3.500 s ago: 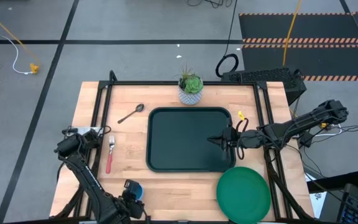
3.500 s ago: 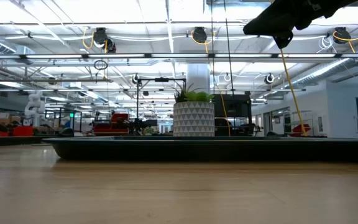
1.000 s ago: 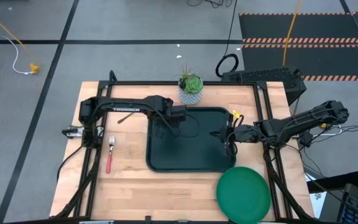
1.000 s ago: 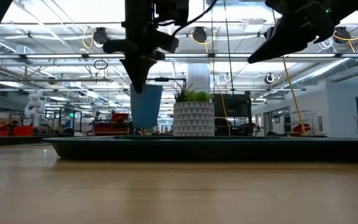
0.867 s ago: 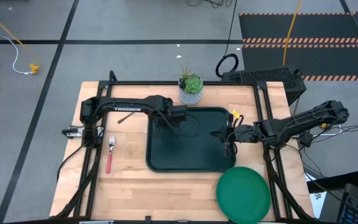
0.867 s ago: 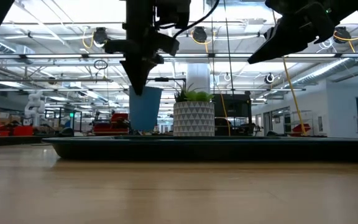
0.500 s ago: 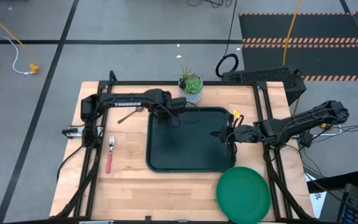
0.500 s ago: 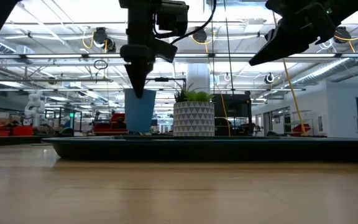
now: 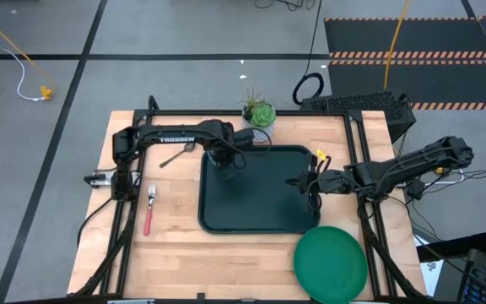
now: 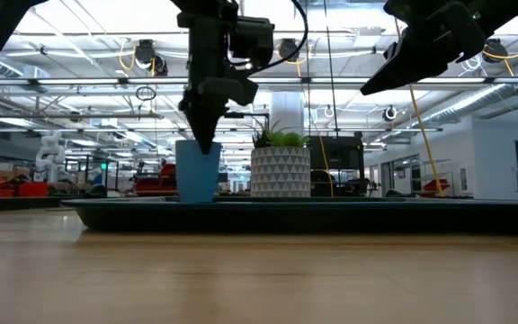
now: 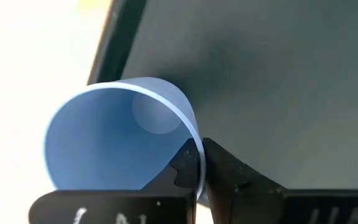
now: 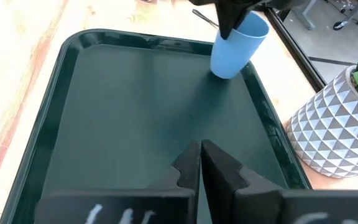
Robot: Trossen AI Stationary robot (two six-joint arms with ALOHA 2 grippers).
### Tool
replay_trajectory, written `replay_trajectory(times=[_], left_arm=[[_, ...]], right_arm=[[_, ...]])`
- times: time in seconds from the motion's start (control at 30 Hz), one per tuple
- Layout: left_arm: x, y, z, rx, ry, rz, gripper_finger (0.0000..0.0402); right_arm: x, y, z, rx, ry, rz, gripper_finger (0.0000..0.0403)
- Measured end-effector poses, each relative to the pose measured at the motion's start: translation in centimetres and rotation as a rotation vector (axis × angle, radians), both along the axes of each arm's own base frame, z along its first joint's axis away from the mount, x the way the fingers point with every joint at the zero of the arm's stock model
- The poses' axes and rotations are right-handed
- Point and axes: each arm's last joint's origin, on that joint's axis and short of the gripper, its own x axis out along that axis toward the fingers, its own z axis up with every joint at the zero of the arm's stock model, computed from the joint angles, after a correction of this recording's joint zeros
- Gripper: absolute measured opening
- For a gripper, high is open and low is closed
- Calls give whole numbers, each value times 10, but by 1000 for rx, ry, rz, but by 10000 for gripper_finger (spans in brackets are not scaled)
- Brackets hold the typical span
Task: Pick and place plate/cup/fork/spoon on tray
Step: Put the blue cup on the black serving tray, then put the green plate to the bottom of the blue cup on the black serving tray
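Cup (image 12: pixel 238 45) stood upright on the tray (image 9: pixel 260 211), in the tray's far-left corner as we saw it from above, just beside the white patterned plant pot (image 10: pixel 280 172) that sat on the table past the tray's far rim. Left gripper (image 10: pixel 207 135) was clamped on the cup's rim, one finger inside the wall and one outside per the left wrist view, where the cup (image 11: pixel 120 134) filled the near field. In the low view the cup's base (image 10: pixel 197 171) looked level with the tray floor. Right gripper (image 9: pixel 308 187) hovered over the tray's right edge, fingers pressed together and holding nothing. Plate (image 9: pixel 331 264) lay on the table off the tray's near-right corner. Fork (image 9: pixel 149 211) lay on the table left of the tray; spoon (image 9: pixel 176 154) lay farther back, partly under the left arm.
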Motion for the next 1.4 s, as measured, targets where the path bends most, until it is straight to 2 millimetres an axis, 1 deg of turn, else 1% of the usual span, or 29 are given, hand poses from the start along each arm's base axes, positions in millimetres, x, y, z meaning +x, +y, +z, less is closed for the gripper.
replay_trajectory(times=[0.1, 0.2, 0.43, 0.63, 1.1, 1.23, 1.3, 1.4], left_arm=[[-2, 4, -5, -3, 11, 28, 8], [-3, 5, -9, -1, 5, 35, 8], [-7, 5, -19, -7, 36, 38, 60], [-8, 6, -20, -7, 41, 39, 80], [-7, 7, -18, 47, 39, 22, 83], [-10, 7, -11, 54, 16, 34, 83], [-13, 6, -2, 63, -7, 46, 83], [-19, 2, 16, 102, -53, 49, 83]], right_arm=[[0, 0, 0, -1, 2, 2, 9], [0, 0, 0, -1, 3, 2, 9], [0, 0, 0, -1, 3, 2, 9], [0, 0, 0, -1, 3, 2, 9], [0, 0, 0, -1, 4, 2, 9], [0, 0, 0, 11, 1, -5, 12], [0, 1, 0, 23, -2, -11, 20], [-1, 3, 0, 44, -7, -14, 42]])
